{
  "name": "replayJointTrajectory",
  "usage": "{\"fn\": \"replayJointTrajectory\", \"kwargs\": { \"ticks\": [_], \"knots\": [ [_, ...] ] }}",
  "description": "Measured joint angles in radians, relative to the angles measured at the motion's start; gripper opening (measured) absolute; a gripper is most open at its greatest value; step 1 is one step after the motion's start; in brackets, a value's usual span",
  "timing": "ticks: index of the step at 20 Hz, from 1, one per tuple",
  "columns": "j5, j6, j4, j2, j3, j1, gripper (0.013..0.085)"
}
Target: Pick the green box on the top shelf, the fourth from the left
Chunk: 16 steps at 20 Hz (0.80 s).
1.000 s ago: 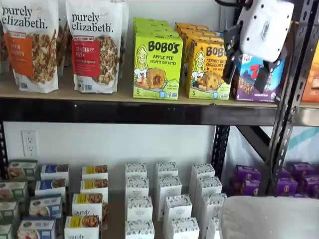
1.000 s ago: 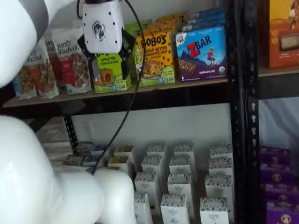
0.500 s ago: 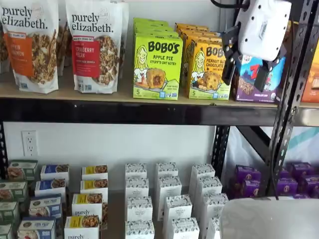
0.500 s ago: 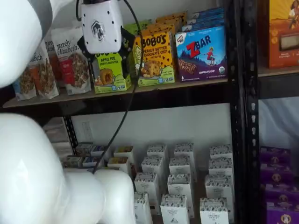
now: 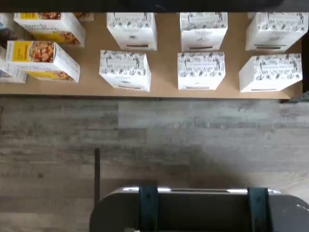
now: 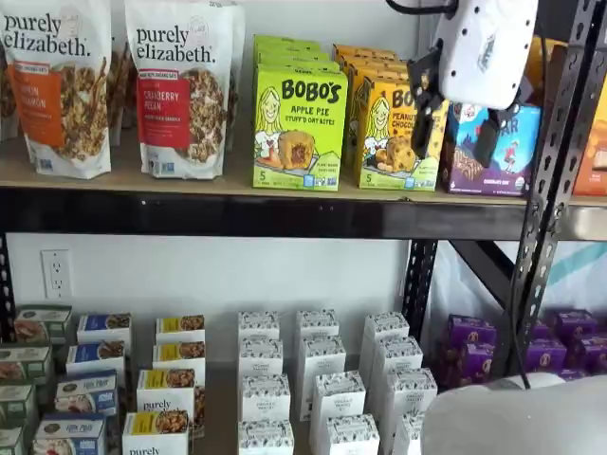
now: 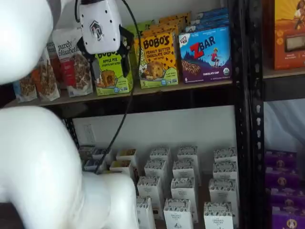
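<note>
The claw (image 6: 457, 116), fingers spread wide and empty, has drifted up and leftward along the top shelf (image 6: 237, 213), closing on its target without touching it. The green box (image 6: 299, 126), lime Bobo's Apple Pie carton, stands upright just left of the orange Bobo's carton (image 6: 398, 133).

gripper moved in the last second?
Yes. In a shelf view the gripper has shifted up and left across the ZBar box, nearer the green box.
</note>
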Motion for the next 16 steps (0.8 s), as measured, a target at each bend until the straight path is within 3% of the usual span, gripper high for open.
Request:
{"fn": "replayJointTrajectory", "kwargs": {
  "ticks": [8, 16],
  "knots": [
    [-0.096, 0.115, -0.058, 0.038, 0.005, 0.134, 0.0850],
    [-0.200, 0.161, -0.067, 0.110, -0.016, 0.183, 0.0850]
  ]
}}
